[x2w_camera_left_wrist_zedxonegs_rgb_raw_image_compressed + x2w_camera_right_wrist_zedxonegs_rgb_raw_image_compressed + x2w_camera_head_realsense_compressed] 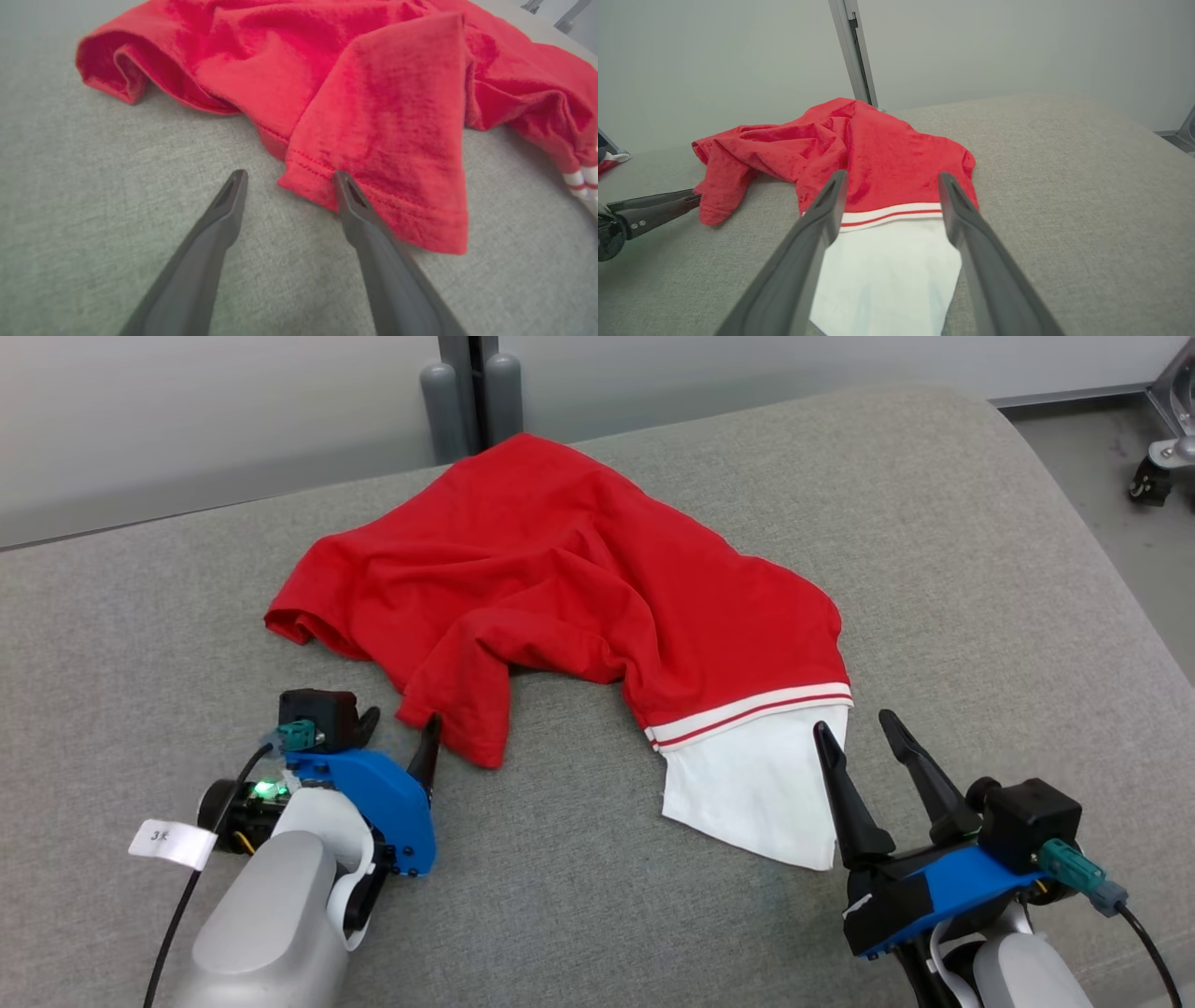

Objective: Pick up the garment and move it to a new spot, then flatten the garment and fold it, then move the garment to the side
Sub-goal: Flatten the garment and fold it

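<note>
The garment (pixel 560 569) is a red shirt with a white panel (pixel 756 784) below a red-and-white striped band. It lies crumpled across the middle of the grey padded surface (pixel 980 579). My left gripper (pixel 401 721) stands open at a red hem corner near the front left. In the left wrist view the garment's (pixel 387 116) hem corner lies between the spread fingers of the left gripper (pixel 289 175), with the right finger over its edge. My right gripper (pixel 854 723) stands open just right of the white panel. In the right wrist view the right gripper (pixel 893 175) frames the garment's (pixel 887 154) striped band.
Two grey posts (pixel 471 392) rise behind the surface's far edge against a pale wall. The padded surface rounds off at the right, with floor and a caster wheel (pixel 1148 481) beyond. A white label (pixel 173 843) hangs on the left arm's cable. The left arm's fingers (pixel 654 205) show in the right wrist view.
</note>
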Controlling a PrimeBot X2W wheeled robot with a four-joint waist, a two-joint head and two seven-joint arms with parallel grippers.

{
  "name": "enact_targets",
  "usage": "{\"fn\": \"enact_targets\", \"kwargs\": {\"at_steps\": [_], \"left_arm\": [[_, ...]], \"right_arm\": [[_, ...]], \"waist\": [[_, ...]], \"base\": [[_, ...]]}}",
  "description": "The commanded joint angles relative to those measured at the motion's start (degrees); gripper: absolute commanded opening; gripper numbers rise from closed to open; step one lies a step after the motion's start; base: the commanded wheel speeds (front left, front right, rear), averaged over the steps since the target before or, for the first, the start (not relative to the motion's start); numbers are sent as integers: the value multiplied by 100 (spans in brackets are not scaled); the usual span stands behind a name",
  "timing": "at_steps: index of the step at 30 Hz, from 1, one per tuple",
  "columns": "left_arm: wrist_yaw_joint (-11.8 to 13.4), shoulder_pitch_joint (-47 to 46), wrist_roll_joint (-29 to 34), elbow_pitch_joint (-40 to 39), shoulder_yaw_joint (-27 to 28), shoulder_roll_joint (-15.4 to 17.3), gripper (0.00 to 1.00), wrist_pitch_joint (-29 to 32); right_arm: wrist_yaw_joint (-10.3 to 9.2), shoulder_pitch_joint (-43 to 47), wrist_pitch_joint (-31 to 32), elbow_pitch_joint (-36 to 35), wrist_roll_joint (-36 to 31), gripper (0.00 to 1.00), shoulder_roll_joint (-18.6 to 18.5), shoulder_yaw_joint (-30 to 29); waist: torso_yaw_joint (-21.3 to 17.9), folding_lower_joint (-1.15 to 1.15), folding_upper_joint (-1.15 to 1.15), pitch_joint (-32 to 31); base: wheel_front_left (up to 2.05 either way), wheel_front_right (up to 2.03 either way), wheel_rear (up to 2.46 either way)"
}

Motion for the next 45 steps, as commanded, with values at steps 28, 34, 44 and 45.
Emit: {"fn": "enact_targets", "kwargs": {"at_steps": [28, 34, 44, 45], "left_arm": [[212, -32, 891, -1202, -1742, 1061, 0, -1651], [533, 706, 1544, -2652, -1866, 1836, 0, -1660], [1456, 1794, 1784, -4121, -1138, 2339, 0, -1662], [1576, 1925, 1785, -4160, -1061, 2348, 0, -1661]], "right_arm": [[0, 68, -108, 173, 119, 100, -1, -160], [0, 156, -66, 118, 111, 100, 0, -238], [0, 269, -24, 88, 124, 100, 0, -341], [0, 277, -16, 88, 133, 100, 0, -331]], "waist": [[527, -1, 0, -268], [705, -1, 0, -341], [913, -1, 0, -486], [926, -1, 0, -503]], "base": [[0, 0, 0], [0, 0, 0], [0, 0, 0], [0, 0, 0]]}}
